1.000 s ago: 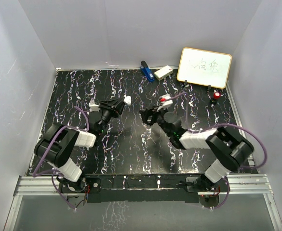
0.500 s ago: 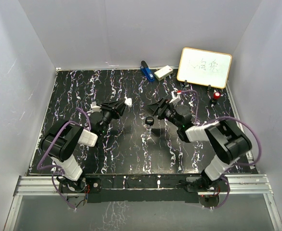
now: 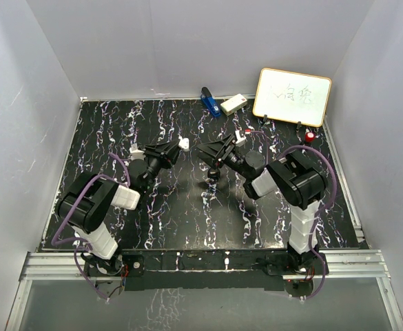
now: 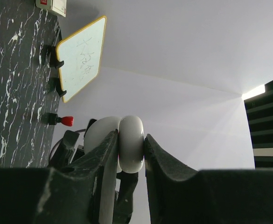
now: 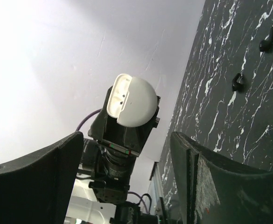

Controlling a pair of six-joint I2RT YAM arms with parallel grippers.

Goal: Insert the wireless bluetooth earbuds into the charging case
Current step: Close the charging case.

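Near edge: both arm bases bolted side by side, arms reaching out over the black marbled counter (image 3: 111,131) toward its middle.

Left gripper (image 3: 176,147): lifted off the counter, jaws pinching the charging case (image 5: 132,103) by its flat sides. From the left wrist we see the white rounded shell squeezed between the two fingers. From the right wrist we note the case hinged open, a cream inner face with two tiny dark dots beside the domed half.

Right gripper (image 3: 212,146): just beside the case and not touching it, facing it, fingers spread wide with nothing between them.

Mid-counter, out ahead of the right gripper: two small dark pieces (image 5: 237,82) lying on the surface, apart from each other. We cannot tell whether these are the earbuds; too small to read.

Right edge: a red-capped item (image 3: 310,137).

Far edge: a blue object (image 3: 209,101) and a white box (image 3: 233,104) side by side near the middle. Far right corner: a whiteboard (image 3: 292,96) propped upright.
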